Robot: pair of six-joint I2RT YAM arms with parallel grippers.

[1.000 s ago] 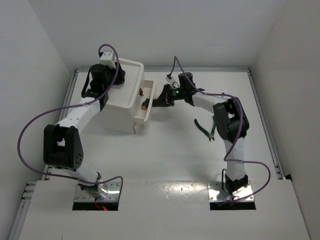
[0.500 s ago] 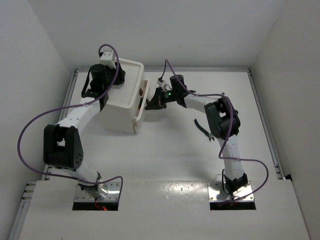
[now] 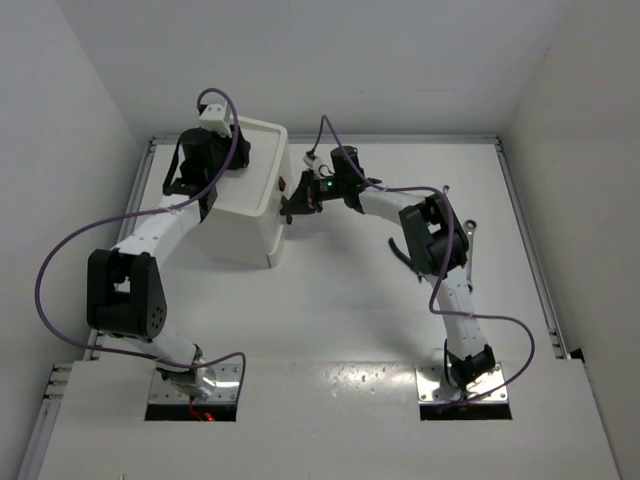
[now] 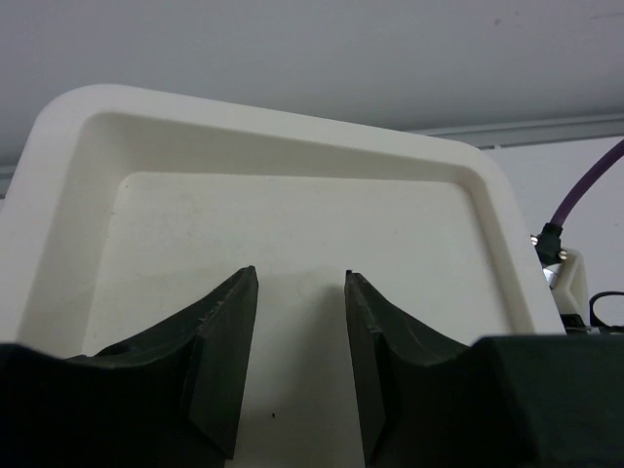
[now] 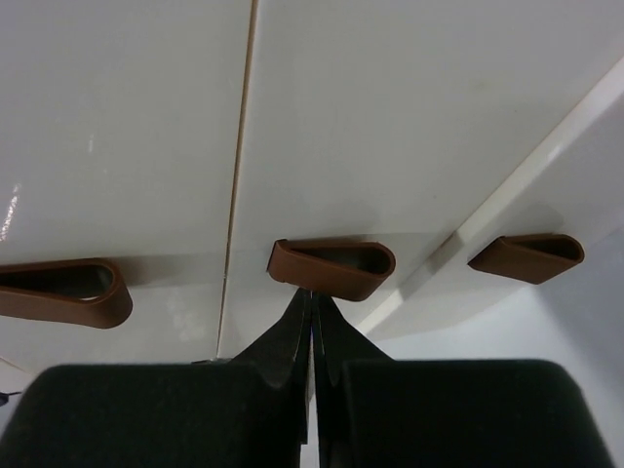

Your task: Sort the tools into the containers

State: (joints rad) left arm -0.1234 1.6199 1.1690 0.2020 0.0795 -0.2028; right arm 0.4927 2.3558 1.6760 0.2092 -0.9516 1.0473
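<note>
The white plastic box (image 3: 250, 205) stands at the back left, all its drawers shut. My right gripper (image 3: 290, 207) is shut, its tips (image 5: 312, 292) pressed against the underside of a dark brown knob (image 5: 336, 268) on a drawer front. My left gripper (image 4: 300, 278) is open and empty, hovering low over the box's recessed tray top (image 4: 292, 210), which holds nothing; in the top view it (image 3: 212, 150) sits above the box's back. Dark green-handled pliers (image 3: 401, 252) lie on the table, partly hidden by my right arm. A silver wrench (image 3: 470, 233) lies right of that arm.
Two more brown knobs (image 5: 58, 291) (image 5: 526, 255) flank the one I touch. Raised rails (image 3: 525, 240) border the table at right and back, and walls close in on both sides.
My right gripper moved left and pushed the open drawer fully into the box. The green-and-orange screwdriver that lay in it is now hidden. My left arm has not moved.
</note>
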